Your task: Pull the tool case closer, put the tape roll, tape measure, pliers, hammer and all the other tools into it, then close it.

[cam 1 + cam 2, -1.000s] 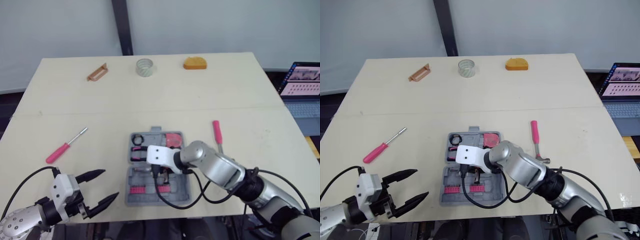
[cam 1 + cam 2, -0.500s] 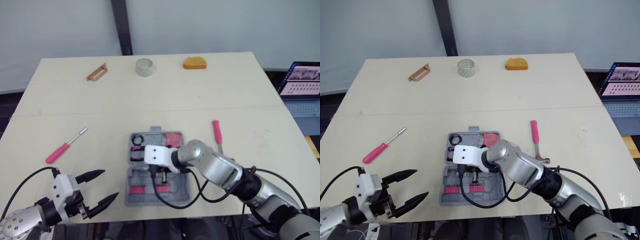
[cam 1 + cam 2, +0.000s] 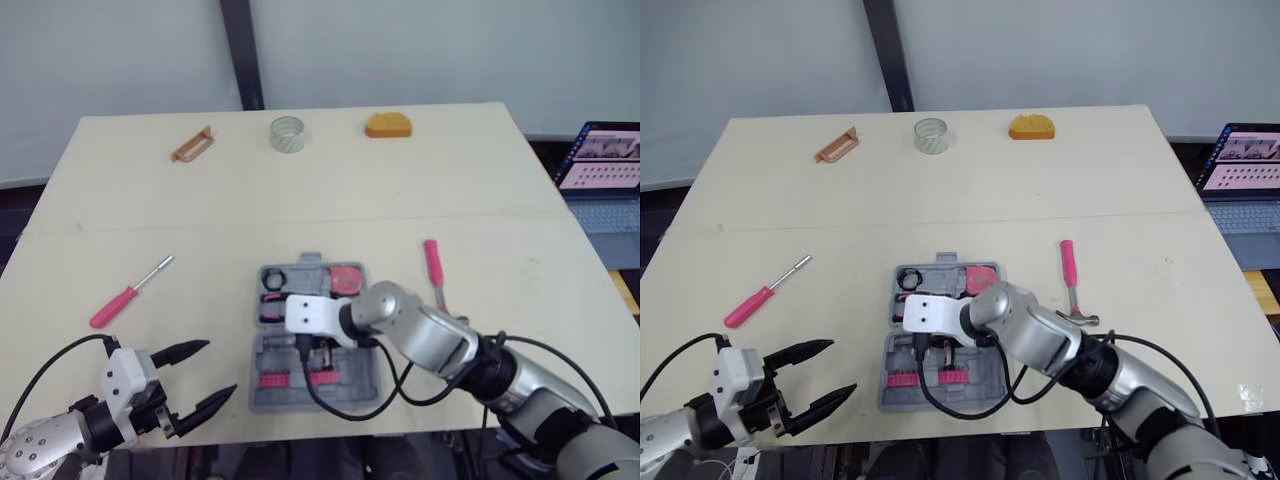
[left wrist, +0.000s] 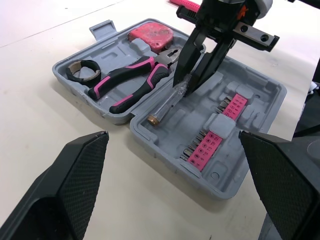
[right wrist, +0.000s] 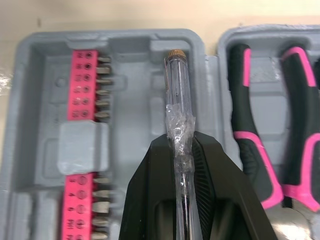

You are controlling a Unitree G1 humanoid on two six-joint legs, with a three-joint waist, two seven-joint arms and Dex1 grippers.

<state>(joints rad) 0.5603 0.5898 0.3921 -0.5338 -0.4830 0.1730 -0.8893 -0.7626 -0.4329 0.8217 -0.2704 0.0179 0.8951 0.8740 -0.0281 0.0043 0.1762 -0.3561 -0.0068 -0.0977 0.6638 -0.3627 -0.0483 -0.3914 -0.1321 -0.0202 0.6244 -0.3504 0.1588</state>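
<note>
Over the tool case [image 5: 132, 95], right pincer [image 5: 181, 143] grips a clear screwdriver [image 5: 174, 85].

Left gripper [image 3: 218, 368] spread, right gripper [image 5: 181, 142] clamped

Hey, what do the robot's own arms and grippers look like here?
The left arm and right arm are rounded silver-grey shells with black joints, a white block at each wrist and a loose black cable looping alongside. The left gripper and right gripper each have two black, tapered, pointed fingers.
</note>
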